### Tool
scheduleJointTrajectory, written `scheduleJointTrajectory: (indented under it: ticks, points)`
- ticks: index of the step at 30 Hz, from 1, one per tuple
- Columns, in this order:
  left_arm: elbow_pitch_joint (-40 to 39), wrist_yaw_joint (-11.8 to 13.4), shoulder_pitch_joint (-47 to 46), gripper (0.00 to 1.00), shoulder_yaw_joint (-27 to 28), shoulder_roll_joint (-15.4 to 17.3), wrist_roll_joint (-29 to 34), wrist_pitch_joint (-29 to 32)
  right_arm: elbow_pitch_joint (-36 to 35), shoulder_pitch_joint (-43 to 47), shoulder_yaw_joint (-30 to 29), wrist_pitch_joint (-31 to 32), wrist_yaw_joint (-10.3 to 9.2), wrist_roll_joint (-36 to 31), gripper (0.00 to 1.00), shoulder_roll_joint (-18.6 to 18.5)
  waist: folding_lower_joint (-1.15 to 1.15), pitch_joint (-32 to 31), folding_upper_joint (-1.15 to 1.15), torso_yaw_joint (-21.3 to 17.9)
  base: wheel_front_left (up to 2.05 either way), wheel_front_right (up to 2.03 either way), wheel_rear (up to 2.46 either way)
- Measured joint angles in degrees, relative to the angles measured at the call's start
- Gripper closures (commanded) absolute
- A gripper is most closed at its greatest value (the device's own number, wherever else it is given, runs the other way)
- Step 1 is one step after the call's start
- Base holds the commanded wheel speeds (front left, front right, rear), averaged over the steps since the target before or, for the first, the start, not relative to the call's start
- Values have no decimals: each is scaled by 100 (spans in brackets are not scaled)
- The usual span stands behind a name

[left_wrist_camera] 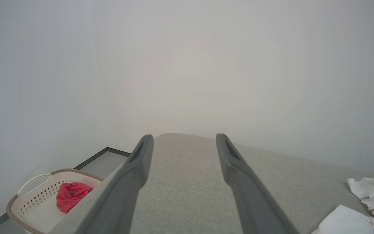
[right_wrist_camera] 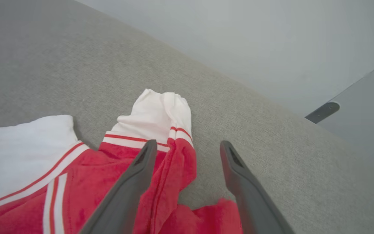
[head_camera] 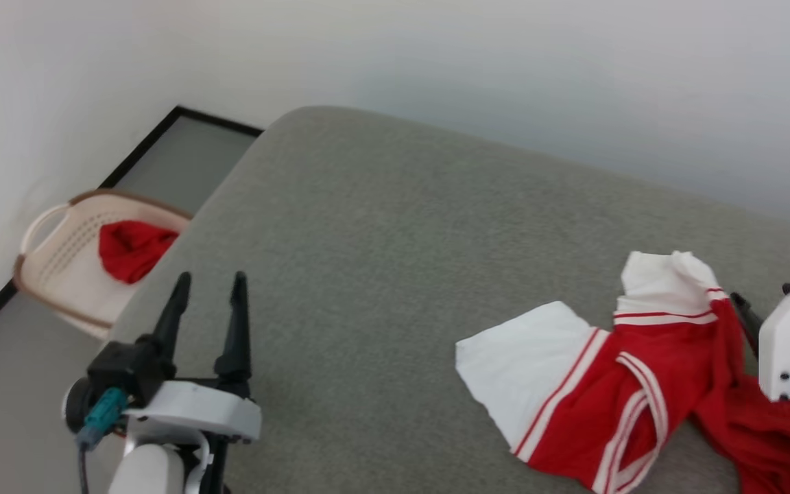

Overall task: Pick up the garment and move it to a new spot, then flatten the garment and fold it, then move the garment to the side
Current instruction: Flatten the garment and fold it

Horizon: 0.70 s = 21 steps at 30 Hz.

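Grey fabric platform point(head_camera: 367, 226) holds a crumpled red, white-sleeved garment point(head_camera: 573, 412) at its right edge, unflattened, unfolded. My left gripper point(head_camera: 210, 280) and right gripper point(right_wrist_camera: 187, 146) both gape empty.

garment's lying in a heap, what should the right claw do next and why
Probably lower the right claw and close on the red fold by the striped cuff, then draw it outward. The garment lies bunched on the grey surface, and the claw's open jaws hang over that fold, gripping nothing. The left claw is open over bare surface, well away.
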Motion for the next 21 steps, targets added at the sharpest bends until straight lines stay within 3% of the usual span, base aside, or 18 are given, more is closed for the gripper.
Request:
scheduleJointTrajectory:
  ticks: [13, 14, 15, 21]
  points:
    - [115, -1, -222, 0, -332, -186, -274, 0, 1845, -1099, 75, 1263, 0, -42, 0, -62, 0, 438, 0, 675, 0, 0, 0]
    - [131, -1, -228, 0, -346, -193, -285, 0, 1996, -1148, 67, 1321, 0, -74, 63, -19, 0, 474, 0, 715, 0, 0, 0]
    - [142, -1, -240, 0, -359, -199, -285, 0, 2093, -1184, 78, 1344, 1, -118, 100, 8, 0, 506, 0, 752, 0, 0, 0]
    - [200, -1, -303, 0, -332, -215, -311, 0, 2265, -1393, 75, 1026, 0, -110, 100, 60, 0, 625, 0, 826, 0, 0, 0]
